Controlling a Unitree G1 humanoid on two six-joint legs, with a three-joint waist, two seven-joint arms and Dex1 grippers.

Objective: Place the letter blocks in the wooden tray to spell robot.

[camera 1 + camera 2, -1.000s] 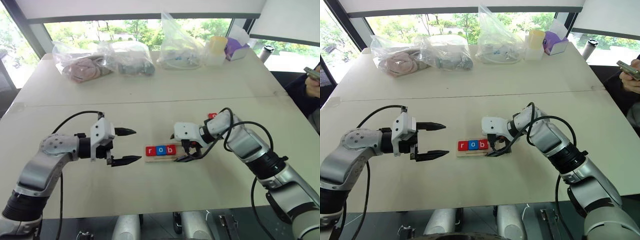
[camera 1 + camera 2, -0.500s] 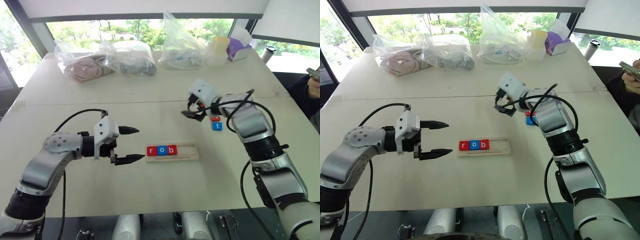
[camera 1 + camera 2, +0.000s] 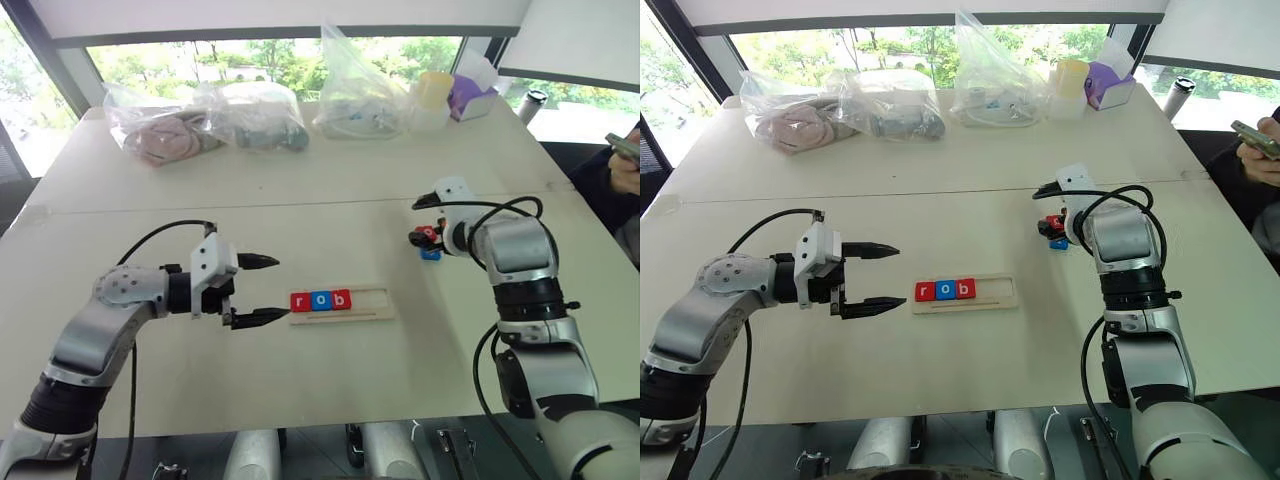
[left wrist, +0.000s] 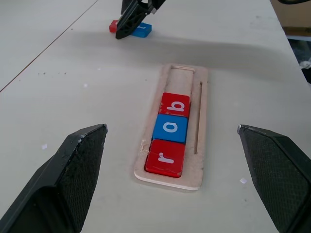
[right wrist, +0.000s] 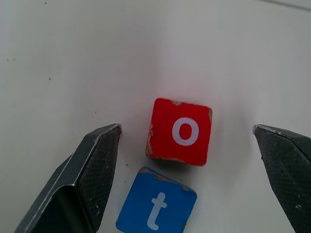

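Nearest me, my left gripper (image 3: 258,291) hangs with its black fingers spread wide and empty, just at 9 o'clock of the long pale wooden tray (image 3: 368,303) on the off-white tabletop (image 3: 300,390). The tray's slot holds the red "r" block (image 4: 165,156), the blue "o" block (image 4: 170,127) and the red "b" block (image 4: 175,104), packed touching at its left end; the two right places are bare.

Farther out, at about 2 o'clock of the tray, my right gripper (image 5: 187,165) hovers over the two loose blocks, fingers wide with nothing between them but air. The red "o" block (image 5: 179,131) and the blue "t" block (image 5: 156,207) lie almost touching.

My worry is that closeness: if I close on the "o", a finger could catch the "t" too, nudging it away or pinching both. The "o" also sits slightly skewed to the fingers, so it might twist in the grip and then jam on the slot's edge or ride up on the "b".

From the head views the right fingers cover most of both loose blocks, and I can't judge their height above the tabletop. The plastic bags (image 3: 210,125) at 12 o'clock hold things I can't identify.
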